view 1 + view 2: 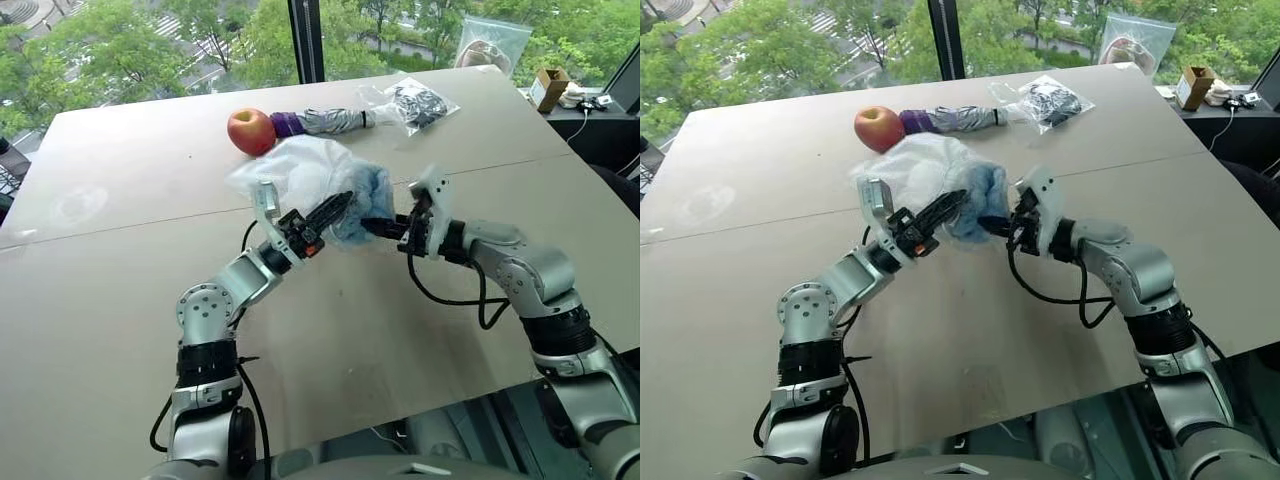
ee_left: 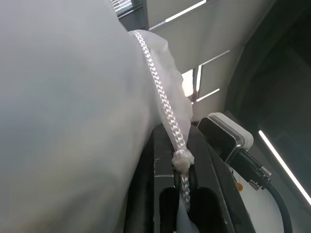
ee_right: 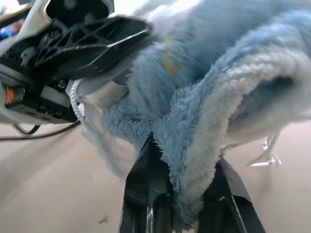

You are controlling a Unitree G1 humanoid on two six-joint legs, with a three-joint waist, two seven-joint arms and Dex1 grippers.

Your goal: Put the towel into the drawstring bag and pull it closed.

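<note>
The drawstring bag (image 1: 300, 170), thin and whitish, is held up above the table near its middle. My left gripper (image 1: 335, 208) is shut on the bag's mouth edge, and the left wrist view shows the braided white string (image 2: 160, 97) with its knot pinched between the fingers. The light-blue towel (image 1: 365, 200) hangs at the bag's mouth, touching the fabric. My right gripper (image 1: 375, 228) comes in from the right and is shut on the towel's stitched edge (image 3: 218, 97). How far the towel reaches into the bag is hidden.
Behind the bag lie a red apple (image 1: 251, 131), a folded grey-and-purple umbrella (image 1: 325, 122) and a clear plastic pouch (image 1: 415, 103) with dark contents. A second clear bag (image 1: 490, 45) stands at the table's far edge, by the window. A small box (image 1: 549, 88) sits on a side surface at the far right.
</note>
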